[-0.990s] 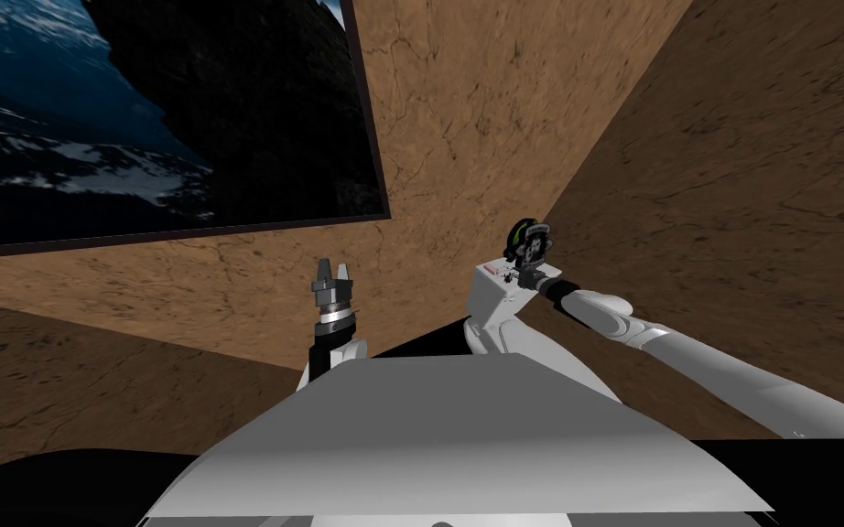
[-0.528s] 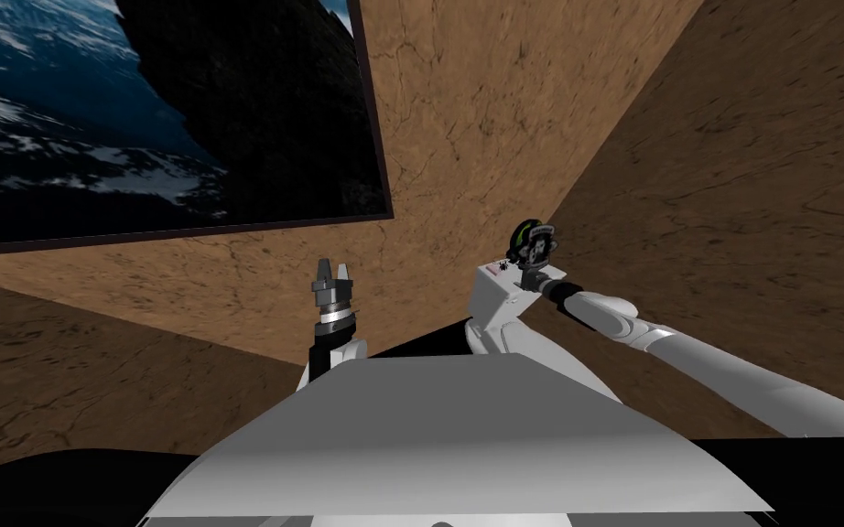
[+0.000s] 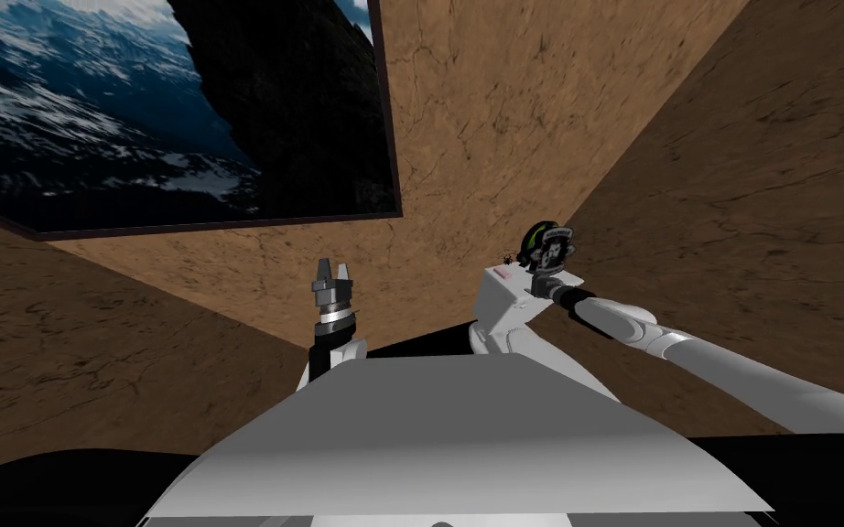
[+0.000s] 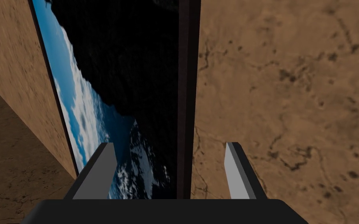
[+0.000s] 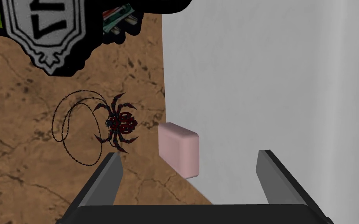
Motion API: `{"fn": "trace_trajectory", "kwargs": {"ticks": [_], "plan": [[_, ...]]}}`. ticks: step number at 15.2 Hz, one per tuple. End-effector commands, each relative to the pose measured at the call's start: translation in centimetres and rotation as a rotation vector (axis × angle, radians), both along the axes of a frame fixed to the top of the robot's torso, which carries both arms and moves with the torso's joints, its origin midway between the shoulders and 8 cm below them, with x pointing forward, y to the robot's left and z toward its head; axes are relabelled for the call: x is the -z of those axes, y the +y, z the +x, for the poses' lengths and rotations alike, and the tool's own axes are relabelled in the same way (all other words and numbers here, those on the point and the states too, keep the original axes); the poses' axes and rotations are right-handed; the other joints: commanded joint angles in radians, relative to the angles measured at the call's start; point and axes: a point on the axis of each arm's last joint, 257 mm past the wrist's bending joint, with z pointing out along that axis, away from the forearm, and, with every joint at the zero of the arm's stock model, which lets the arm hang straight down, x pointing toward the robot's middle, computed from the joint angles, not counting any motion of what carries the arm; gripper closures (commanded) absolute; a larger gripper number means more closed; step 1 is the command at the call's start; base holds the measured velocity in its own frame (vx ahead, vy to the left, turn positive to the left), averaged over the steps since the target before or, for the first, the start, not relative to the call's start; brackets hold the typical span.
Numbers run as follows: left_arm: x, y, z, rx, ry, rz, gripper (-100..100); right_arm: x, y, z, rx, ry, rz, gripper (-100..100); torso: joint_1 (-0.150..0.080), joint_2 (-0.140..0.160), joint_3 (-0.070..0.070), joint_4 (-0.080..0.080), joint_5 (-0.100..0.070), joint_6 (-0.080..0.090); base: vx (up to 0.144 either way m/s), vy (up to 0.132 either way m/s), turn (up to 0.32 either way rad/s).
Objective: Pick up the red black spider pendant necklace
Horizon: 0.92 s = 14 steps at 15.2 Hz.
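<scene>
The brown marbled wall [image 3: 521,110] is taking up most of the scene, and one large framed mountain picture [image 3: 182,110] is hanging on it. One white worktop [image 3: 505,306] is standing just under the right wrist.

The right arm [image 3: 731,366] is stretching out long and almost straight from the lower right, its wrist ending at the worktop's far edge. The right gripper [image 5: 188,154] is hovering with its two fingers [image 5: 104,175] spread wide and gripping nothing. One finger is lying over the white worktop [image 5: 272,77] and the other over the brown wall.

The left arm [image 3: 327,343] is standing folded close in front of the chest. The left gripper [image 3: 331,267] is pointing up along the wall, its two fingers [image 4: 97,171] likewise spread apart and holding nothing.

One black-edged badge [image 5: 50,31] with a grey shield is showing well beyond the fingertips, above the necklace. One pink block [image 5: 179,149] is sitting at the worktop's edge, inside the gap between the right fingers and nearer the wall-side one.

The one red and black spider pendant necklace [image 5: 118,124] is lying just beyond the tip of the wall-side finger, outside the gap and apart from the pink block. Its thin chain [image 5: 64,128] is looping away from the fingers. It is showing against the brown wall, and I cannot tell what it is resting on.
</scene>
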Motion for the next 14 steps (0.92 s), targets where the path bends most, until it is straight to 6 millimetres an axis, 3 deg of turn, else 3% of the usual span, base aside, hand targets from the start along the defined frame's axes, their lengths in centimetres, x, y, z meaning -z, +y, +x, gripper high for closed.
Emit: {"fn": "trace_trajectory", "kwargs": {"ticks": [1,2,5,6,9,10,13,14], "plan": [[0.0,0.0,0.0,0.0,0.0,0.0,0,0.7,-1.3,-0.7,0.024,0.02,-0.005,-100,0.0,0.0,0.0,0.0,0.0,0.0,-0.027,-0.01,0.14],[0.0,0.0,0.0,0.0,0.0,0.0,0,1.5,-2.9,-1.7,0.053,0.043,-0.009,-100,-0.002,-0.001,-0.001,-0.001,-0.001,0.001,-0.032,-0.005,0.179],[0.0,0.0,0.0,0.0,0.0,0.0,0,1.5,-2.9,-1.7,0.053,0.043,-0.009,-100,-0.007,-0.002,-0.003,-0.003,-0.004,0.003,-0.021,-0.005,0.069],[0.0,0.0,0.0,0.0,0.0,0.0,0,2.2,-4.5,-2.7,0.084,0.066,-0.014,-100,-0.008,-0.003,-0.003,-0.003,-0.004,0.004,-0.019,0.0,0.144],[0.0,0.0,0.0,0.0,0.0,0.0,0,2.2,-4.5,-2.7,0.085,0.066,-0.013,-100,-0.013,-0.005,-0.005,-0.006,-0.008,0.005,-0.02,-0.004,0.067],[0.0,0.0,0.0,0.0,0.0,0.0,0,2.9,-6.2,-3.8,0.118,0.09,-0.02,-100,-0.013,-0.006,-0.006,-0.006,-0.008,0.005,-0.024,-0.002,0.112],[0.0,0.0,0.0,0.0,0.0,0.0,0,2.9,-6.2,-3.8,0.119,0.09,-0.019,-100,-0.017,-0.007,-0.007,-0.008,-0.011,0.005,-0.023,-0.002,0.093],[0.0,0.0,0.0,0.0,0.0,0.0,0,3.6,-8.0,-5.1,0.153,0.115,-0.029,-100,-0.017,-0.007,-0.007,-0.008,-0.011,0.006,-0.02,0.004,0.156]]}}
